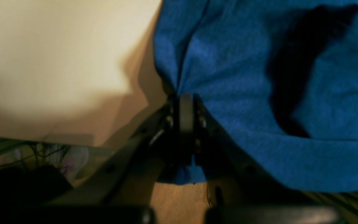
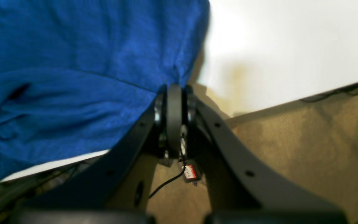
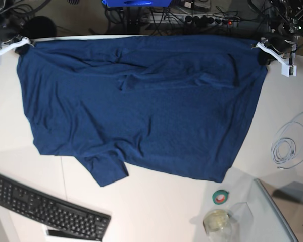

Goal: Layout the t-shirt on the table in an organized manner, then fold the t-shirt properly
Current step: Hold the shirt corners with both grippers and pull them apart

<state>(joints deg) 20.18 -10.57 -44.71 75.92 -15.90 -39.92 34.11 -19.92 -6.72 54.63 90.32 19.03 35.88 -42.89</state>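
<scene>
The dark blue t-shirt (image 3: 141,106) lies spread wide across the white table (image 3: 156,206), with folds near its far edge and a sleeve sticking out at the near left. My right gripper (image 3: 21,44) is shut on the shirt's far left corner. In the right wrist view the pinched fabric (image 2: 73,77) sits at the right gripper (image 2: 174,90). My left gripper (image 3: 261,46) is shut on the far right corner. The left wrist view shows blue cloth (image 1: 244,77) caught in the left gripper (image 1: 185,98), above the table (image 1: 42,62).
A black keyboard (image 3: 45,209) lies at the near left. A green tape roll (image 3: 221,196) and a clear jar (image 3: 217,222) stand at the near right beside a glass panel (image 3: 278,212). A coiled white cable (image 3: 288,146) rests at the right. Cables crowd behind the far edge.
</scene>
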